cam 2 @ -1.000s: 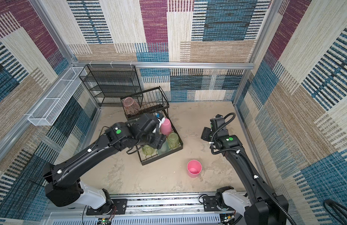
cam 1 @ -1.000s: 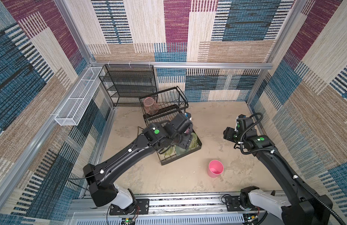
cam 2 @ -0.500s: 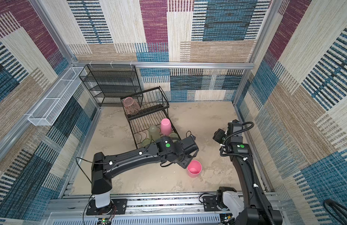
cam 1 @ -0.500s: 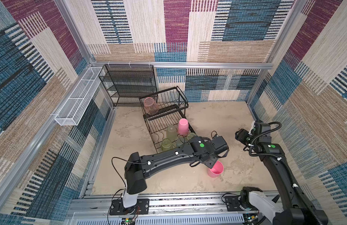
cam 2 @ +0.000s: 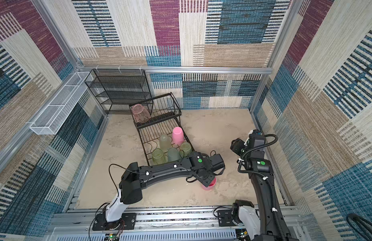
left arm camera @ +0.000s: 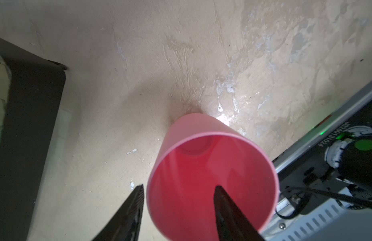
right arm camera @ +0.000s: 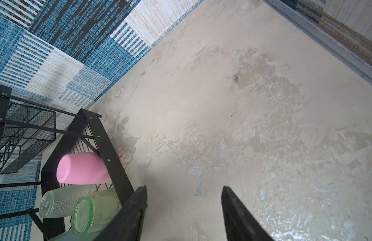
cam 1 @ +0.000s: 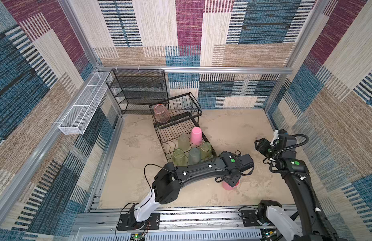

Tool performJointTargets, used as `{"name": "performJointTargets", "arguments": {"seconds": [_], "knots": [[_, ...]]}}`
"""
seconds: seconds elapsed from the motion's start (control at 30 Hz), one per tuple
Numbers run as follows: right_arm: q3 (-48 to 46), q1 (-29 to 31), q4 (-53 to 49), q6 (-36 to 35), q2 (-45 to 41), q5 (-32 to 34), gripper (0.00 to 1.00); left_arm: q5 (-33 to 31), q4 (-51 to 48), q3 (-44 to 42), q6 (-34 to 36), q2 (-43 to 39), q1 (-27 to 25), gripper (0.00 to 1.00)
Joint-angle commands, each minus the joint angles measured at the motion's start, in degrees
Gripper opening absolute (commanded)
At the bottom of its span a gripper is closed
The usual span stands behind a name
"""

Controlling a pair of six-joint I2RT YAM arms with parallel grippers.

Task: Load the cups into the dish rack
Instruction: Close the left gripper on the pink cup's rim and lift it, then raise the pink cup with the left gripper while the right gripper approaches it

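Straddling the rim of the upright loose pink cup (left arm camera: 201, 129) on the floor (left arm camera: 139, 62) off the dish rack (right arm camera: 110, 154) corner, short of the front rail (cam 1: 201, 219), your left gripper (left arm camera: 177, 186) sits unclamped, one finger inside, one just outside, while your right gripper (right arm camera: 184, 187) hangs spread over bare floor beside the rack's edge.

I see both top views bright and evenly lit, shadows faint, walls bowed at the edges. Just beyond my left pincer (left arm camera: 179, 186), glare whitens the mottled beige floor (left arm camera: 139, 83); its fingers (left arm camera: 126, 212) blur.
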Motion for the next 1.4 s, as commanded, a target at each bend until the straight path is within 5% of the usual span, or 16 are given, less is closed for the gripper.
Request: {"name": "performJointTargets", "arguments": {"seconds": [0.0, 0.17, 0.77, 1.07, 1.37], "knots": [[-0.6, -0.1, 2.3, 0.8, -0.4, -0.9, 0.59, -0.1, -1.2, 0.3, 0.6, 0.8, 0.4, 0.53], [-1.5, -0.1, 2.9, 1.1, -1.4, -0.6, 0.59, -0.7, -1.1, -0.5, 0.7, 0.9, 0.8, 0.36], [-4.7, -0.1, 5.5, 5.4, -0.7, -1.4, 0.58, 0.0, 7.2, -9.4, 1.4, -4.4, 0.8, 0.06], [-0.1, -0.1, 2.9, 3.5, 1.0, 0.4, 0.59, 6.3, 10.3, -10.7, 4.4, -12.2, 3.2, 0.06], [8.9, -0.1, 1.5, 2.5, 2.8, -0.2, 0.59, 13.2, 5.0, 2.2, 8.3, -15.1, 9.0, 0.06]]}}
